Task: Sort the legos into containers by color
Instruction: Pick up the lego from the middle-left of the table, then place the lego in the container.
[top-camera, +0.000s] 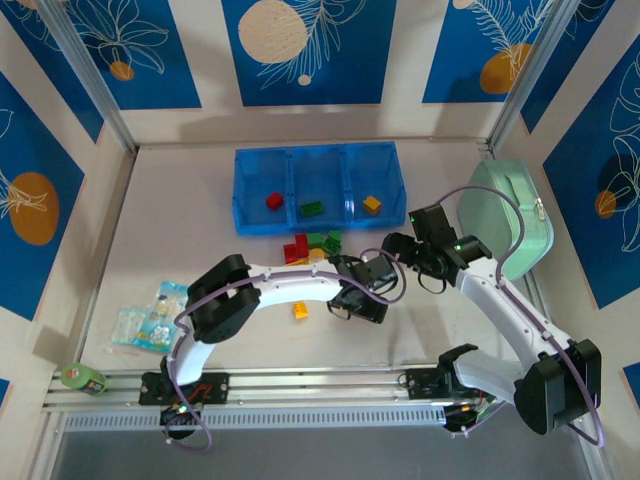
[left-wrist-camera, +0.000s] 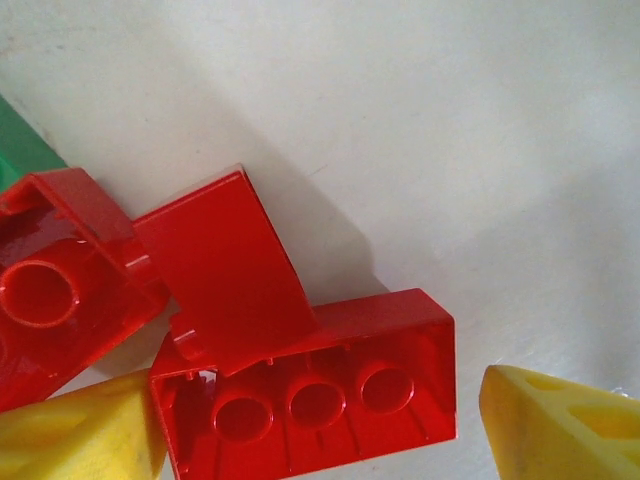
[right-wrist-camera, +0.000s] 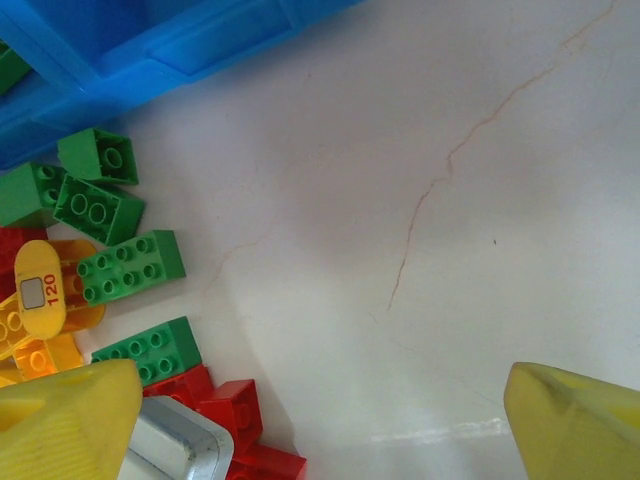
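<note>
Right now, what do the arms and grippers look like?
The left arm and right arm have white links, black joints and looping purple cables; the right shows green lights. The left gripper and right gripper have yellow fingers.

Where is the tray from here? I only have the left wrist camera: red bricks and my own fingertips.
Observer: The blue tray lies just beyond the pile, toward the far wall.
Operator: Which compartment takes red?
Observer: The left one; a red brick lies in it.
Operator: And the other arm?
Observer: The right gripper hangs open over the table, to the right of the pile, with green bricks on its left.
</note>
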